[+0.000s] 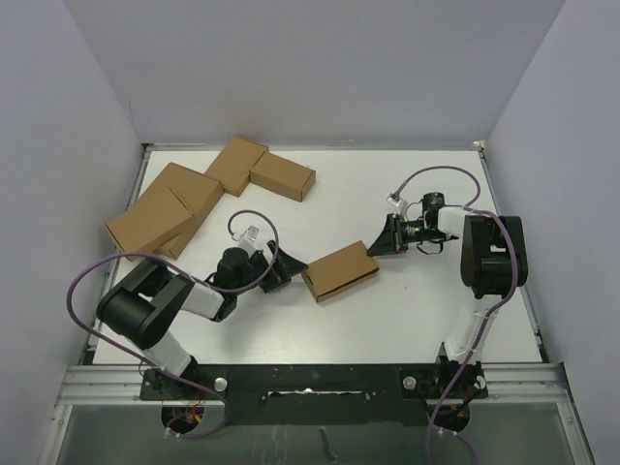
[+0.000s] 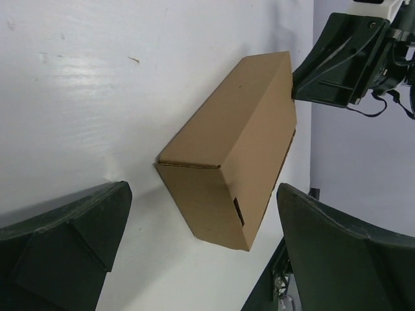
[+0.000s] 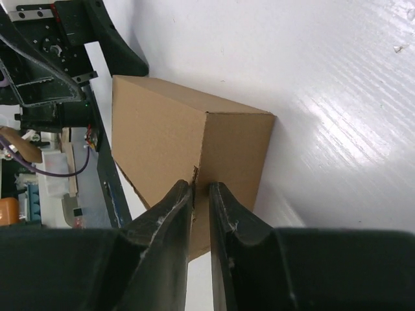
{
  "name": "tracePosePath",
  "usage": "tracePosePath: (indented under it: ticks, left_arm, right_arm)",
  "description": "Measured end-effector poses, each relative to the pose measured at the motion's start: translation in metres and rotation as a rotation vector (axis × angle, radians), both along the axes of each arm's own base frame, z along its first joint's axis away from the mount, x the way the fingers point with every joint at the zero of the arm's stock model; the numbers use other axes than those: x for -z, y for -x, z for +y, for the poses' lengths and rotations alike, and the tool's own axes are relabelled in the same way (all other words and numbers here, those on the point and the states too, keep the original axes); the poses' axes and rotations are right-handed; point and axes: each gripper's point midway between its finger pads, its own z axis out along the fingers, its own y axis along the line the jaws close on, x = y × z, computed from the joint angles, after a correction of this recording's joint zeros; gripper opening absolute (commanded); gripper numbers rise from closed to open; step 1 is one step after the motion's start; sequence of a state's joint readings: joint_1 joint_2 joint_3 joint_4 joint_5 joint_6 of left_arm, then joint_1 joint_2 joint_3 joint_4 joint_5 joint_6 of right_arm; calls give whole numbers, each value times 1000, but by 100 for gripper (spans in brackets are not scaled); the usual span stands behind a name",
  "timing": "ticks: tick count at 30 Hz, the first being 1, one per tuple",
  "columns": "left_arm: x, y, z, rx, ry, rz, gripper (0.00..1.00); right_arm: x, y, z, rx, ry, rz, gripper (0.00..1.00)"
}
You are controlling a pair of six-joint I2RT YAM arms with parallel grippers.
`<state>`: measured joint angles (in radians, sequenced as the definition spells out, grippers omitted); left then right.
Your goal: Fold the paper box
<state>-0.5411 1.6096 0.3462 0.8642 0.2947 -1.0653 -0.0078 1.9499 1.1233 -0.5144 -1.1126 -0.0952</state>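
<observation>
While the left end effector (image 2: 204, 217) stands wide open and holds nothing, the right end effector (image 3: 201, 190) is closed to a thin slit against the far end of the paper box (image 1: 339, 272). The box lies closed mid-tabletop (image 1: 407, 315), between both arms.

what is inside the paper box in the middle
Its inside is hidden: the paper box is closed on every visible side, only a thin slot showing by one end flap. It lies on the white table.
</observation>
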Motion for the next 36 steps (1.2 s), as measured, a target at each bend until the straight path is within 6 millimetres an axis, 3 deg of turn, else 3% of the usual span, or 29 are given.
tracePosePath:
  ticks: [10, 23, 26, 28, 31, 36]
  left_arm:
    - [-2, 4, -31, 64, 72, 4, 98]
    - [-4, 12, -45, 69, 70, 1, 97]
    - [-7, 11, -55, 78, 76, -6, 86]
    - [-7, 10, -61, 81, 79, -7, 71]
    - [-5, 9, -66, 82, 91, 6, 56]
    - [-2, 8, -68, 76, 111, 28, 41]
  right_arm:
    - [1, 0, -4, 19, -27, 43, 13]
    - [2, -1, -15, 54, -35, 88, 13]
    - [3, -1, -16, 55, -35, 89, 13]
    - [2, -1, -16, 55, -35, 90, 13]
    - [2, -1, -16, 54, -36, 93, 14]
    - [2, 0, -16, 52, -36, 92, 23]
